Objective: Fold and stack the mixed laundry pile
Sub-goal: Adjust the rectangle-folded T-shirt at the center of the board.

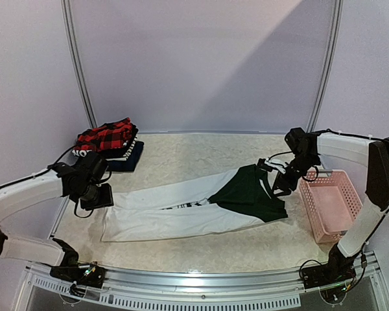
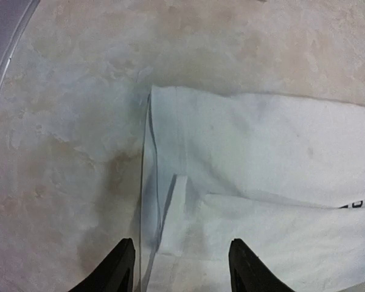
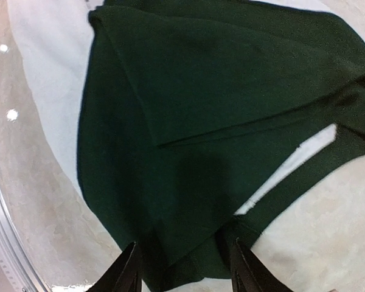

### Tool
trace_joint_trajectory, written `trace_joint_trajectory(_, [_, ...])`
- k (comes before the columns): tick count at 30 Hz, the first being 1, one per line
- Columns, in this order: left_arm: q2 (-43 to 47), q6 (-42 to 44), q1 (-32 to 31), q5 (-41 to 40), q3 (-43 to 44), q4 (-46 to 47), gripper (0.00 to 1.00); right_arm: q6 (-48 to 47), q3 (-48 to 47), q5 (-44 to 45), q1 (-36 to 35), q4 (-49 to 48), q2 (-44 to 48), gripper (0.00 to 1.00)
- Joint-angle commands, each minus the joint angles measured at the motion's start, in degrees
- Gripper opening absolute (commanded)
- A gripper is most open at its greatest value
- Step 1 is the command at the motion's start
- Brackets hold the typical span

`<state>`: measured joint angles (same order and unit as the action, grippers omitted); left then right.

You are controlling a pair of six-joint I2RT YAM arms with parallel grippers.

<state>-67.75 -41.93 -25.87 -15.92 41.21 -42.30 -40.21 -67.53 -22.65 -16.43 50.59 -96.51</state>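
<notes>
Beside pink basket (image 1: 329, 206), outside it: white-and-green tee (image 1: 181, 220) spread flat.

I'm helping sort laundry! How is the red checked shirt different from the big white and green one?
The red checked shirt is folded small; the white and green shirt lies stretched out long. The red checked shirt sits on a pile of other clothes; the white and green shirt lies straight on the table. Both are soft clothes.

Pale lilac walls (image 1: 201, 65), mottled beige tabletop (image 1: 181, 162)
</notes>
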Motion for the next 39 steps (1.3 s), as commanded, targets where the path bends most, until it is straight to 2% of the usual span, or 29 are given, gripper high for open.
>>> trace_joint_trajectory(1, [6.4,-5.4,-2.4,5.5,-6.2,-1.0,0.54,-5.6,1.3,-1.2,-6.4,2.2,0.9,0.49])
trace_joint_trajectory(4, [8.9,-7.1,-4.3,6.0,-9.9,-1.3,0.47,-6.8,1.5,2.1,-10.1,0.5,-0.1,0.50])
trace_joint_trajectory(5, [9.4,-7.5,-4.6,6.3,-11.1,-0.9,0.40,-6.0,1.1,3.4,-10.8,-0.4,-0.9,0.50])
trace_joint_trajectory(10, [9.9,-9.2,-5.5,7.4,-16.5,1.4,0.21,-2.2,-3.3,8.7,-12.9,-4.6,-5.4,0.50])
trace_joint_trajectory(18, [9.7,-9.8,-5.8,7.7,-20.1,2.6,0.10,-2.4,-7.8,10.8,-15.3,-4.2,-13.1,0.49])
trace_joint_trajectory(22, [9.7,-9.9,-5.9,8.0,-20.9,3.8,0.08,-2.6,-7.9,12.2,-16.4,-4.7,-14.8,0.49])
trace_joint_trajectory(24, [9.8,-9.8,-5.9,7.9,-20.8,3.8,0.09,-2.1,-8.1,13.4,-16.7,-5.3,-15.1,0.46])
trace_joint_trajectory(28, [10.6,-9.1,-6.1,7.4,-19.8,2.8,0.15,-1.1,-9.8,16.4,-16.7,-5.8,-15.1,0.25])
trace_joint_trajectory(30, [10.8,-8.8,-6.2,7.0,-18.8,1.9,0.16,-1.2,-11.5,17.8,-16.7,-5.6,-14.7,0.17])
trace_joint_trajectory(35, [11.4,-8.3,-7.2,6.7,-16.0,0.2,0.17,-1.9,-21.2,19.4,-17.2,-3.9,-15.5,0.12])
trace_joint_trajectory(39, [11.5,-7.8,-8.2,6.2,-13.9,-1.3,0.18,-2.3,-32.3,21.4,-19.3,-5.2,-21.1,0.11])
